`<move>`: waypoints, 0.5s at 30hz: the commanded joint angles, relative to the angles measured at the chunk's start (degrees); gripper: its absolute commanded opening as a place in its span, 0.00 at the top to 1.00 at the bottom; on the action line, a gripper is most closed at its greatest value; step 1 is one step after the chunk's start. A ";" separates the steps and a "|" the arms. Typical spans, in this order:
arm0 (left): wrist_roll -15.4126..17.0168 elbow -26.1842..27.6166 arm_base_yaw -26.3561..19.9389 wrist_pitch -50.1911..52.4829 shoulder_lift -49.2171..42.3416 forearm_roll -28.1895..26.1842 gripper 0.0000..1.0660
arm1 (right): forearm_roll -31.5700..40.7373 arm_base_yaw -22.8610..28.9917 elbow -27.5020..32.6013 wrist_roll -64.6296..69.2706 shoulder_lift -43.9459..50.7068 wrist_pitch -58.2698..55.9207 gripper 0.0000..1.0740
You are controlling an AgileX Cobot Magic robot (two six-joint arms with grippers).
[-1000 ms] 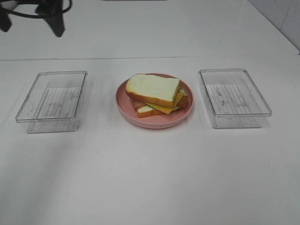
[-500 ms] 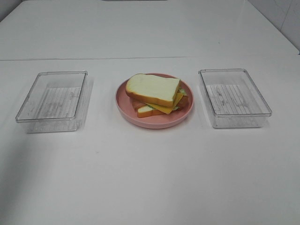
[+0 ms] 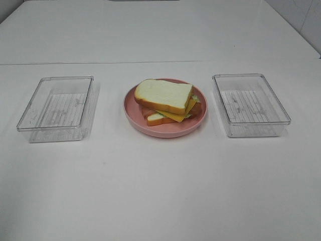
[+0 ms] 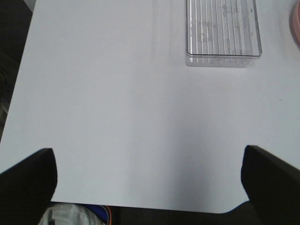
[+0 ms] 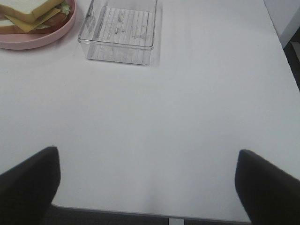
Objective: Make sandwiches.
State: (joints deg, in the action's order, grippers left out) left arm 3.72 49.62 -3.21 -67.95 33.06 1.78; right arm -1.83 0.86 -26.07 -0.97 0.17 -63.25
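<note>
The sandwich [image 3: 163,95] lies stacked on the round pink plate [image 3: 165,131] in the middle of the table. A white bread slice is on top, with yellow cheese [image 3: 176,116] and a lower bread slice [image 3: 158,118] peeking out beneath. The right wrist view catches the sandwich [image 5: 30,9] on the plate [image 5: 28,42]. My left gripper [image 4: 150,187] stands open over bare table near the front edge, far from the plate. My right gripper [image 5: 147,187] is likewise open and empty. Neither gripper shows in the exterior high view.
An empty clear tray [image 3: 56,108] stands left of the plate and another [image 3: 250,104] right of it. The left wrist view shows the left tray [image 4: 222,30], the right wrist view the right tray [image 5: 121,30]. The table's front edge lies under both grippers.
A dark part of an arm that showed at the top left of the exterior high view a second ago has left that view. The sandwich, plate and trays have not moved.
</note>
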 commanded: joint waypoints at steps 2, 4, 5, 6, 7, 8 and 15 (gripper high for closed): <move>0.40 -2.92 -0.11 0.57 -6.42 0.17 0.05 | 0.06 -0.34 0.11 -0.34 1.83 0.17 0.08; 0.40 -4.47 -0.11 0.57 -9.91 -0.17 0.05 | 0.06 -0.34 0.11 -0.34 1.83 0.17 0.08; 0.40 -5.27 -0.11 0.69 -11.80 -0.23 0.05 | 0.06 -0.34 0.11 -0.34 1.83 0.17 0.08; 0.34 -6.76 -0.11 1.38 -15.30 -0.29 0.05 | 0.06 -0.34 0.11 -0.34 1.83 0.17 0.08; 0.34 -6.76 -0.11 1.38 -15.30 -0.29 0.05 | 0.06 -0.34 0.11 -0.34 1.83 0.17 0.08; 0.34 -7.62 -0.11 1.95 -17.36 -0.57 0.05 | 0.06 -0.34 0.11 -0.34 1.83 0.17 0.08; -0.86 -13.64 -0.11 5.96 -31.05 -1.78 0.05 | 0.06 -0.34 0.11 -0.34 1.83 0.17 0.08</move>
State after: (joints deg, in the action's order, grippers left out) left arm 3.32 37.01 -3.21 -63.37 4.47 0.34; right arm -1.83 0.86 -26.07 -0.97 0.17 -63.25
